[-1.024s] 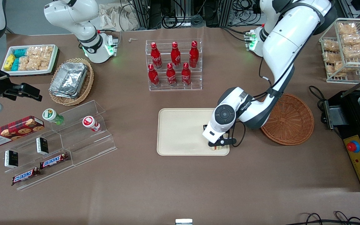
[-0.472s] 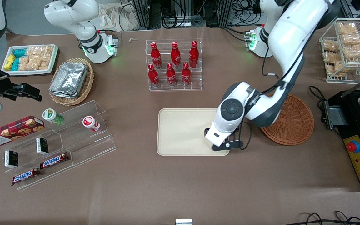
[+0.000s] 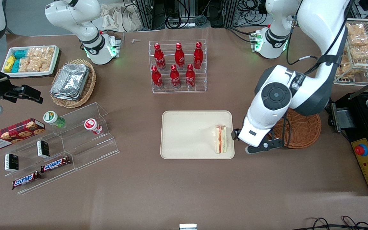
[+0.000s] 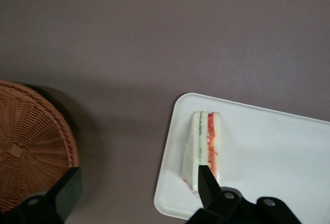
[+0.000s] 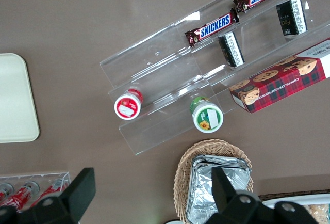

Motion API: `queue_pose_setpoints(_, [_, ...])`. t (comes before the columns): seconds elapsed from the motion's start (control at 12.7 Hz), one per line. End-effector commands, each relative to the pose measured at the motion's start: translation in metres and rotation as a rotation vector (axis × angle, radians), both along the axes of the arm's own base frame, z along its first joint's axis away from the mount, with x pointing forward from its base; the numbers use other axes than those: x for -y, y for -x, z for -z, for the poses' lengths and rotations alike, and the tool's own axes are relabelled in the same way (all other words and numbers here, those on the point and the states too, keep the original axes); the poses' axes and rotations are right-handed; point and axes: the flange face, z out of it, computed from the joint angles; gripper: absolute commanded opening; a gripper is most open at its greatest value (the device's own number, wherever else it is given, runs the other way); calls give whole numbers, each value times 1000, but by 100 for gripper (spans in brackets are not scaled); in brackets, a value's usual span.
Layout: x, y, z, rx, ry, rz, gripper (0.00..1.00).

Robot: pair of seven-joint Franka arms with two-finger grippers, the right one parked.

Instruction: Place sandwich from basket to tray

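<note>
The tray (image 3: 187, 134) carries the sandwich (image 3: 221, 138) at its edge toward the basket (image 3: 302, 131) — placing looks done. The gripper (image 3: 256, 147) hangs between tray and basket, jaws spread wide and empty. Next, I think, only a retreat upward.

Even overhead light fills the room, bright and flat, with no harsh glare on the brown table (image 3: 171, 191). The gripper (image 4: 136, 185) hangs above the table, its fingers spread; a soft dark shadow pools beside the basket (image 4: 31, 146). The tray (image 4: 289, 146) looks washed out.
</note>
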Motion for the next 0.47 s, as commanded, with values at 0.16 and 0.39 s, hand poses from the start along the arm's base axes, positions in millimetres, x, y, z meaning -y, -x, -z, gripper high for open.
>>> queue_pose_setpoints(0.16, [-73,5,-48,-64,-9,154,100])
queue_pose_setpoints(0.39, [-147,0,-79,-68,28,201,100])
